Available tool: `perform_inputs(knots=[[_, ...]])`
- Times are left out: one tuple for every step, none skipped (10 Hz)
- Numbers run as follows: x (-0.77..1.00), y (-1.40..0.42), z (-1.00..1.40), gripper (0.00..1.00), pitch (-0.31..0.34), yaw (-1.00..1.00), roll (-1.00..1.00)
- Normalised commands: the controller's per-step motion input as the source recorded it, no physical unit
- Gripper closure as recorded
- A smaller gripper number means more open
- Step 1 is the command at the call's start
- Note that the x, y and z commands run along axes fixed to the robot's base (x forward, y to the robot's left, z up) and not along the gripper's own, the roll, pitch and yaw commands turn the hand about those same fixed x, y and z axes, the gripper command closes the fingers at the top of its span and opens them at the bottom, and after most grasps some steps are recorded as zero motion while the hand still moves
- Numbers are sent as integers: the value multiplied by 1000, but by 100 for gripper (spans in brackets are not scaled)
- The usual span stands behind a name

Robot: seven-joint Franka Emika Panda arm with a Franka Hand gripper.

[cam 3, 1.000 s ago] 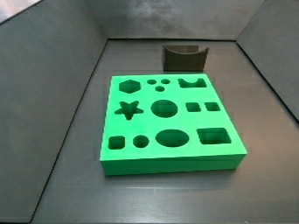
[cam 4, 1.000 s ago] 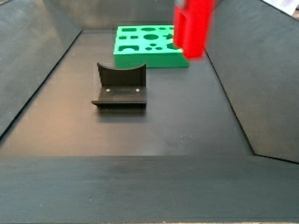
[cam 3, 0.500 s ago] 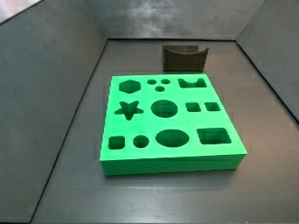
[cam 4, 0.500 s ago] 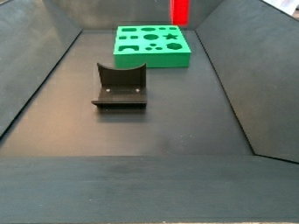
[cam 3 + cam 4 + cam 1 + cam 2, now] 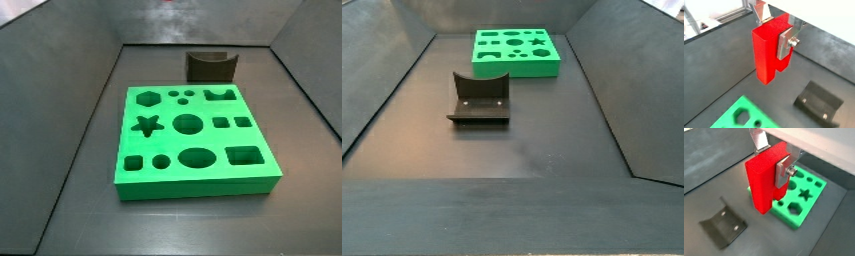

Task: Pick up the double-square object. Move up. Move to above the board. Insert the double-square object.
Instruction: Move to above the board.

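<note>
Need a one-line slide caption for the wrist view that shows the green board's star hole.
Tool holds the red piece upright, high above the floor beside the green board.

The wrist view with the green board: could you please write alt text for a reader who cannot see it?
The gripper holds a tall red double-square object upright between its silver fingers, high above the dark floor. Behind and below it lies the green board with shaped holes, and the dark fixture stands apart.

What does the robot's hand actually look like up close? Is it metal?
Seen in both wrist views, the gripper has two flat silver metal plates as fingers, one fixed with small screws. A dark pad edge shows behind a plate. Neither side view shows the gripper, and no cables or markings are visible.
</note>
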Motion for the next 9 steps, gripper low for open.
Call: perform_inputs(knots=[[38,-1000,207,100,34,4,-15],[42,-1000,210,100,45,6,-13],[53,-1000,214,100,62,7,-5],[69,-1000,213,100,76,9,-3],[92,-1000,218,100,94,7,5],[109,-824,184,100,113,9,7],[103,-472,104,100,119,9,21],[94,-290,67,100,111,8,34],[81,-184,43,100,99,8,45]])
